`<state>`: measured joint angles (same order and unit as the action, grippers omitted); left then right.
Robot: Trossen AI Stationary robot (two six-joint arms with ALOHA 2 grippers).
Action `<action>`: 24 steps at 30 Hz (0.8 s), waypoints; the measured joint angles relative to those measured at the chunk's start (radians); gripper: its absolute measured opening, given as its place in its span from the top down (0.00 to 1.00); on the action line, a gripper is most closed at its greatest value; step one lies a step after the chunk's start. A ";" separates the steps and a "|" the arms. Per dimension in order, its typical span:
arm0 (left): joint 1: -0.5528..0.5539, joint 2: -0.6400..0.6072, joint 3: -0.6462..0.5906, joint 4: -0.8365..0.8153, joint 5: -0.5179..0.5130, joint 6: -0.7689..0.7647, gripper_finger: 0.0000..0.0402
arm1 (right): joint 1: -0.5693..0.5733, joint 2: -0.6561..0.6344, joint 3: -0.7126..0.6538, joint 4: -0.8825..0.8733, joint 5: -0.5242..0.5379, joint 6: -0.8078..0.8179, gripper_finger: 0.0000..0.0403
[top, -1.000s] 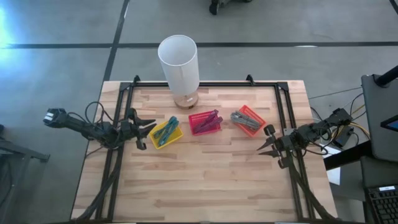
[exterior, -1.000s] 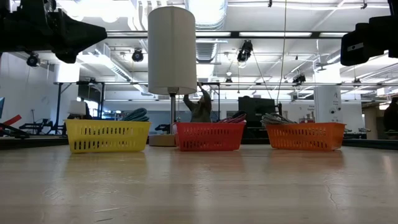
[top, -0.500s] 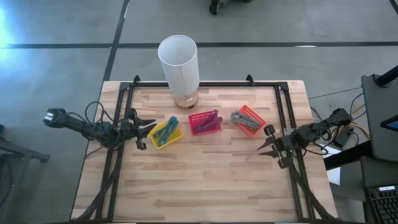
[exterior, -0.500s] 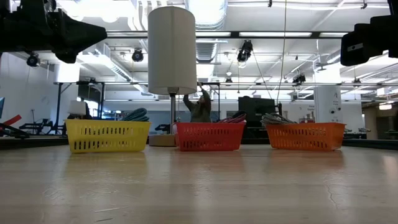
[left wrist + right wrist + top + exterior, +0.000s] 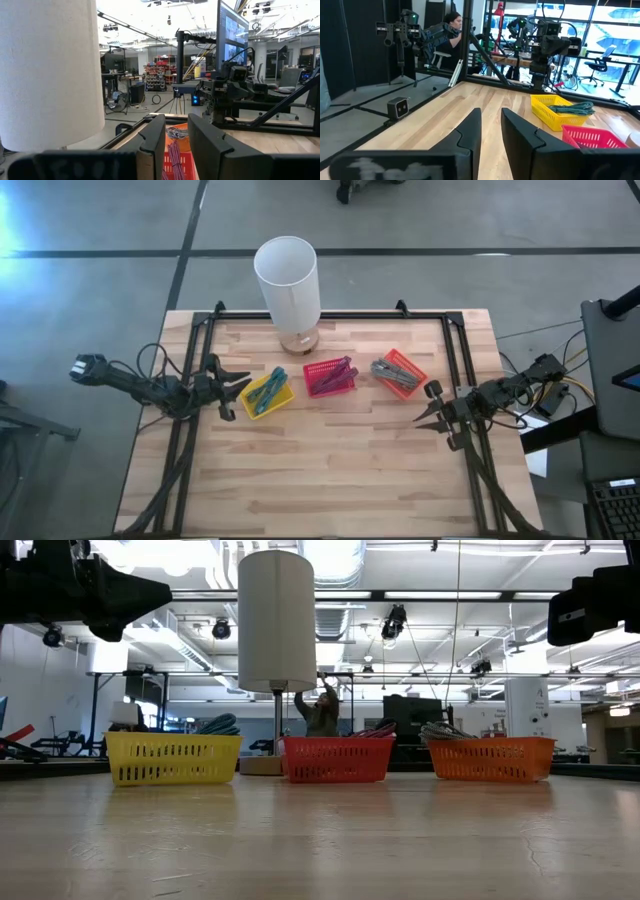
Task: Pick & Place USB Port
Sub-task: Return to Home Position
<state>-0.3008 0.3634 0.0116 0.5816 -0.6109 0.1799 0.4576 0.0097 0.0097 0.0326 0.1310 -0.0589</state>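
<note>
From above, I see the left hand (image 5: 238,392) at the left edge of the table (image 5: 330,480) and the right hand (image 5: 428,408) at its right edge, both pointing inward; each is released, fingers parted with nothing between them. The bins sit in a row across the middle: the yellow bin (image 5: 268,393) on the left holds teal cables (image 5: 266,386); the red bin (image 5: 330,377) in the centre holds the pink cable (image 5: 340,367); the orange bin (image 5: 403,372) on the right holds the grey cables (image 5: 390,373). I see no cable loose on the table, so I judge the sorting done. A white cylinder (image 5: 287,280) stands at the far edge.

At table height, the three bins stand in line, with the cylinder behind, between yellow and red; both arms hang high in the top corners, well above the bins; a person (image 5: 322,710) shows far off in the room.

Past the left wrist, the red bin shows through the parted fingers; past the right wrist, the gap is bare, with the yellow and red bins beyond.

To home well, I would keep both hands raised and released; I would draw each arm back along its own side, away from the bins and the cylinder; I would settle slowly. The left hand is near the yellow bin, so I would watch that side.
</note>
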 joint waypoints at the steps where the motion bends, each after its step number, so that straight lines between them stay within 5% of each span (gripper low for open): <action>1: 0.000 0.000 0.000 0.000 0.000 0.000 0.78 | 0.000 0.000 0.000 0.000 0.000 0.003 0.83; 24: 0.000 0.000 0.000 0.000 0.000 0.000 0.78 | 0.000 0.000 0.000 0.000 0.000 0.003 0.79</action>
<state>-0.3008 0.3634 0.0116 0.5818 -0.6109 0.1799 0.4579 0.0097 0.0097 0.0327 0.1311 -0.0555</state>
